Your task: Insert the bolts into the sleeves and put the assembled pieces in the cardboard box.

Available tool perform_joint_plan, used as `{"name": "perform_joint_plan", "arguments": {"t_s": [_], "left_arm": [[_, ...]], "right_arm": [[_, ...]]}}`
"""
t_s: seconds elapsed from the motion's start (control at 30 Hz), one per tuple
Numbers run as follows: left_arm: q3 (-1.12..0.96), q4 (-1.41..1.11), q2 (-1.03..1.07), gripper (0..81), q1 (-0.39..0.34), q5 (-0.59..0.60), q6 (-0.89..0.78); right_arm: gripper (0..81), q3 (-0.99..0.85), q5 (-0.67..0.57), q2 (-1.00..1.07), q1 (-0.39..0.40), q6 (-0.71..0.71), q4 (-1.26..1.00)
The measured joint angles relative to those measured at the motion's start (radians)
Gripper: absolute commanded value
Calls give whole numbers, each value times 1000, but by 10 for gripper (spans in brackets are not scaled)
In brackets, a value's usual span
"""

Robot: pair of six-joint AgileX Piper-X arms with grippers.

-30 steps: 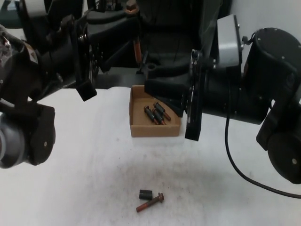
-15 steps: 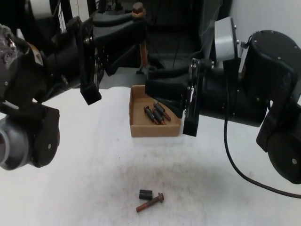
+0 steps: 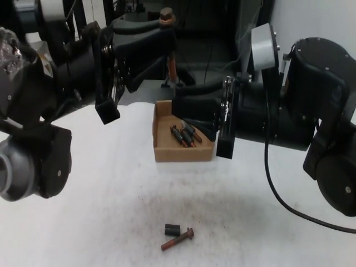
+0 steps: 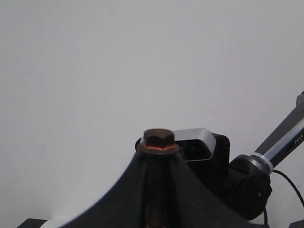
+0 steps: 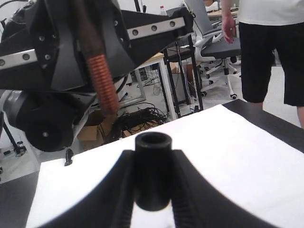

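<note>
My left gripper (image 3: 166, 30) is shut on a rusty bolt (image 3: 171, 61) that hangs upright, head up, behind the cardboard box (image 3: 183, 153). The bolt's head (image 4: 158, 141) pokes out between my fingers. My right gripper (image 5: 152, 190) is shut on a black sleeve (image 5: 153, 166), held upright with its bore open upward. The bolt's threaded tip (image 5: 103, 85) hangs just above and beside the sleeve, apart from it. In the high view the right gripper (image 3: 183, 103) reaches over the box's far side. A loose sleeve (image 3: 172, 228) and a loose bolt (image 3: 178, 239) lie near the bench's front edge.
Several assembled pieces (image 3: 184, 135) lie inside the box. A black cable (image 3: 289, 206) trails across the white bench on the right. Both arms' bodies crowd the left and right sides. The white surface between the box and the loose parts is bare.
The left arm has carried the bolt a little to the right and down, closer to the sleeve. The right arm has shifted slightly left and down.
</note>
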Motion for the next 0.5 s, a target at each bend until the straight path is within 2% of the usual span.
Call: {"name": "perform_joint_plan", "arguments": {"t_s": [0.2, 0.37, 0.5], "left_arm": [[0, 35, 0, 2, -2, 3, -7], [0, 42, 0, 2, -2, 3, -7], [0, 42, 0, 2, -2, 3, -7]], "right_arm": [[8, -24, 1, 0, 10, -25, 7], [8, -35, 26, 0, 23, -132, 44], [8, -35, 34, 0, 31, -155, 91]]}}
